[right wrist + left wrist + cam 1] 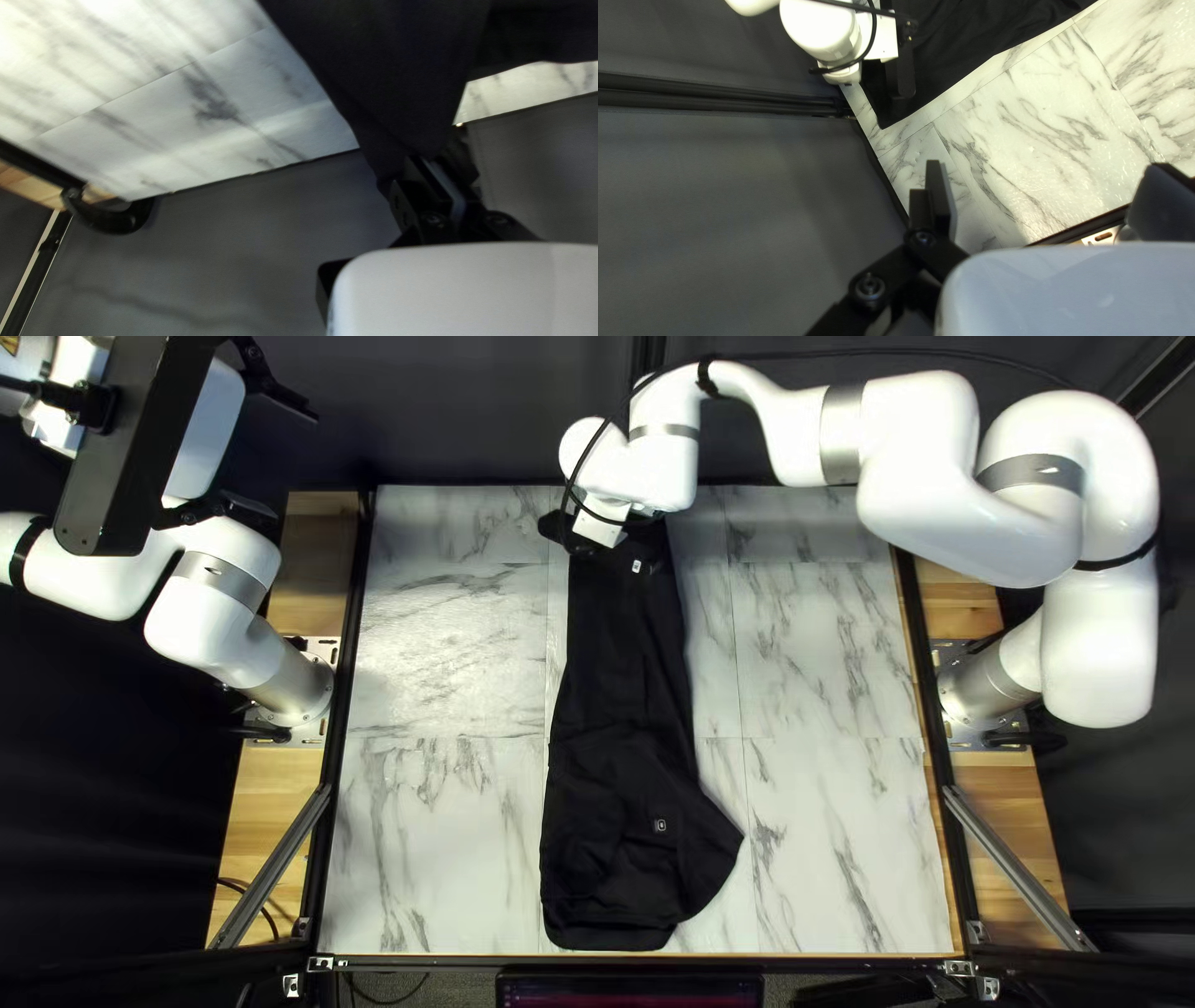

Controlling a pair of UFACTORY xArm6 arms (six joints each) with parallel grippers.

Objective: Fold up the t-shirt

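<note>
Black cloth t-shirt [623, 697] judged folded lengthwise, gripped at far end by right tool [434, 163]; left tool [1047, 165] opened; crosswise folding left

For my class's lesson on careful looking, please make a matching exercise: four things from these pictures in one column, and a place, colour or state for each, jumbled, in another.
Things:
1. Shirt
2. Tabletop
3. Left hand
4. Right hand

Descriptions:
A. Open, holding nothing
B. Closed on cloth
C. Black cloth, stretched out long
D. White with grey veins

Right pairs: 1-C, 2-D, 3-A, 4-B
</note>
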